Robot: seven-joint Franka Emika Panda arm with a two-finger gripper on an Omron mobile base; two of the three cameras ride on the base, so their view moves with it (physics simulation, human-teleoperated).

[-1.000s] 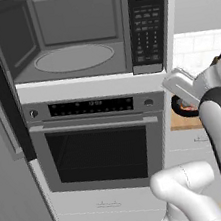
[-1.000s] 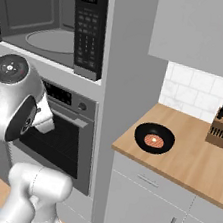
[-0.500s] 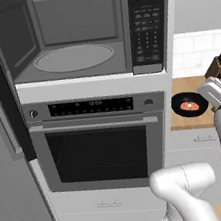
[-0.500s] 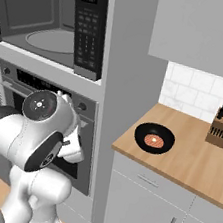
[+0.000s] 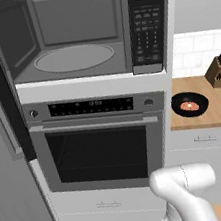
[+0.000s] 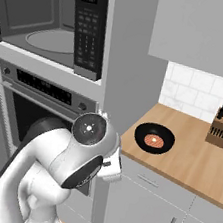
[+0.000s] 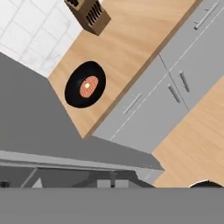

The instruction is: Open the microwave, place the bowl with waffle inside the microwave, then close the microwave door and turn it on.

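The microwave (image 5: pixel 70 38) stands open, its grey interior and round turntable (image 5: pixel 74 58) bare, with the keypad panel (image 5: pixel 145 26) on its right. The microwave door (image 5: pixel 3 99) is swung out to the left, seen edge-on. In the right base view the microwave (image 6: pixel 45 28) is at the upper left. The bowl with waffle (image 5: pixel 189 104) sits on the wooden counter to the right of the oven column, also seen as the bowl (image 6: pixel 154 138) and, from above, the bowl (image 7: pixel 85 85). My arm (image 6: pixel 78 161) is folded low in front of the oven, left of the bowl.
A steel oven (image 5: pixel 101 149) sits under the microwave. A knife block (image 6: pixel 222 129) stands at the back of the counter (image 6: pixel 192 161) near the tiled wall. Grey cabinet drawers (image 7: pixel 175 87) lie below the counter, wooden floor (image 7: pixel 197 144) beyond. Upper cabinets (image 6: pixel 206 31) hang above.
The arm has swung down and to the right, leaving the left base view's right edge and dropping lower in the right base view. Bowl and microwave have not moved.
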